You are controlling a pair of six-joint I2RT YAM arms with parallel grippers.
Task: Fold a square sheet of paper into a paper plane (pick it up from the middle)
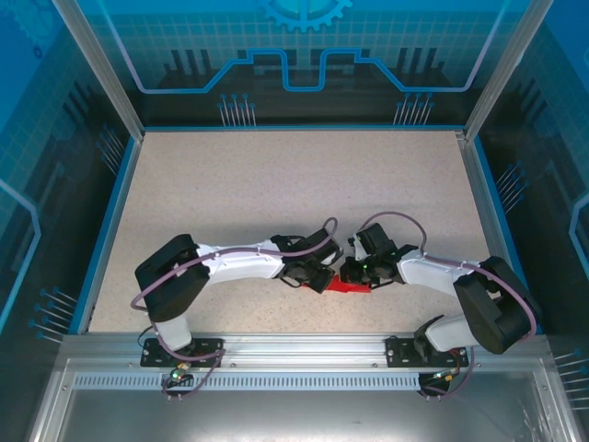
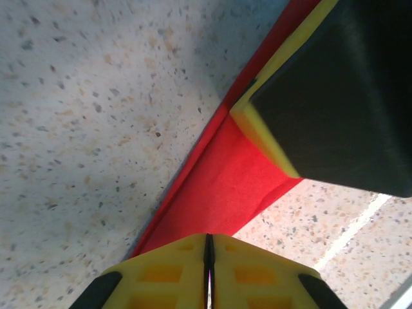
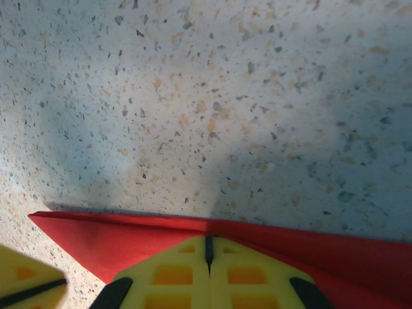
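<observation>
Over speckled beige table (image 1: pixel 276 203) inside blue walls (image 1: pixel 55 184): counted one folded red paper (image 1: pixel 353 286), near front centre; counted two grippers; found left gripper (image 2: pixel 208 238) slightly open at one end; found right gripper (image 3: pixel 208 240) pinched shut on the other.

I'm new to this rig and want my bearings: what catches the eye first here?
The bright red paper, folded to a pointed shape, is the one vivid thing on the speckled table, lying near its front edge. The left gripper and right gripper meet there from either side, the left slightly open, the right shut, each with its yellow tips right at the paper.
</observation>
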